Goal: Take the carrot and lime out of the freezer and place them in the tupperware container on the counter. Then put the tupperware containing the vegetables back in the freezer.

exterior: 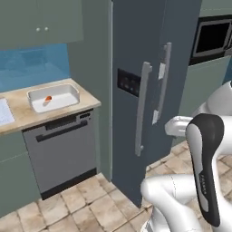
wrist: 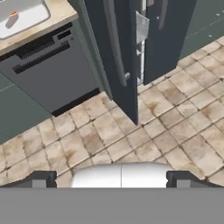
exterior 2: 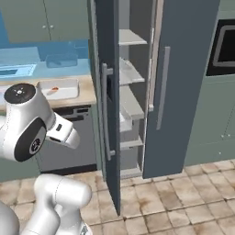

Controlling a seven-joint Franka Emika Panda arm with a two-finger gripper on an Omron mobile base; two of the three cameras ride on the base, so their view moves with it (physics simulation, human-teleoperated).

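Observation:
The tupperware container [exterior: 63,93] [exterior 2: 66,85] [wrist: 30,19] rests on the counter [exterior: 27,114] left of the freezer [exterior: 136,54]. Inside it lies the small orange-red carrot [exterior: 48,98] [exterior 2: 54,90] [wrist: 14,14]. The freezer's slate-blue door [exterior 2: 106,55] stands ajar, and through the gap I see pale shelves [exterior 2: 131,73] and a white door bin [exterior 2: 125,121] [wrist: 141,26]. The lime is hidden. My gripper [wrist: 111,179] hangs above the tiled floor, well back from the freezer. It is open, with the fingertips [wrist: 41,179] far apart and nothing between them.
A dark dishwasher front [exterior: 59,149] sits under the counter. An inset sink [exterior 2: 13,71] lies farther left. A second tall slate-blue door [exterior 2: 183,87] and a built-in microwave [exterior: 213,38] stand to the right. Tiled floor [wrist: 175,127] stretches before the freezer.

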